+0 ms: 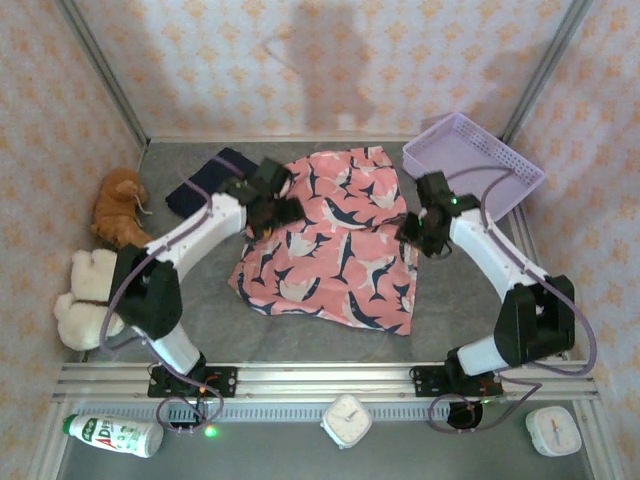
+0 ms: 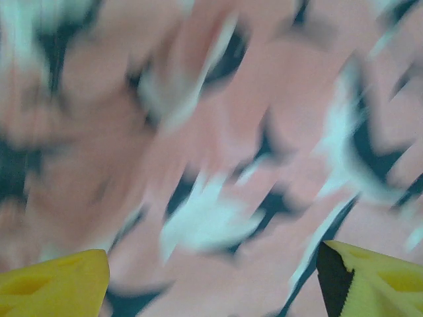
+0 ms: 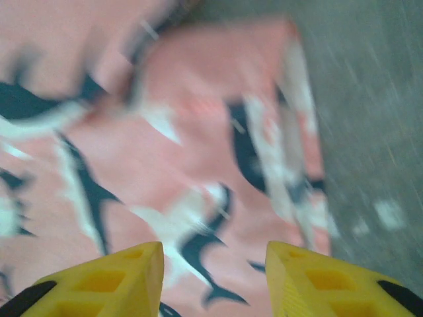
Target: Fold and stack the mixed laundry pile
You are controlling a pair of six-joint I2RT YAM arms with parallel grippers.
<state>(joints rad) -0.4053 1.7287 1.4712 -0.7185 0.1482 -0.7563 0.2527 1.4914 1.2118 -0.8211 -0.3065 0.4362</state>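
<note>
The shark-print garment is lying spread at the middle of the table, under both tools. The left tool is being held wide and the right tool narrower, both empty. Cloth could be snagged by a low fingertip and dragged askew. The empty gaps are being shown by the blurred wrist views, and the navy garment near the far-left corner by the top view.

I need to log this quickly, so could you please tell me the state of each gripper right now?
Left gripper: open, holding nothing, over the pink cloth.
Right gripper: open, holding nothing.
</note>
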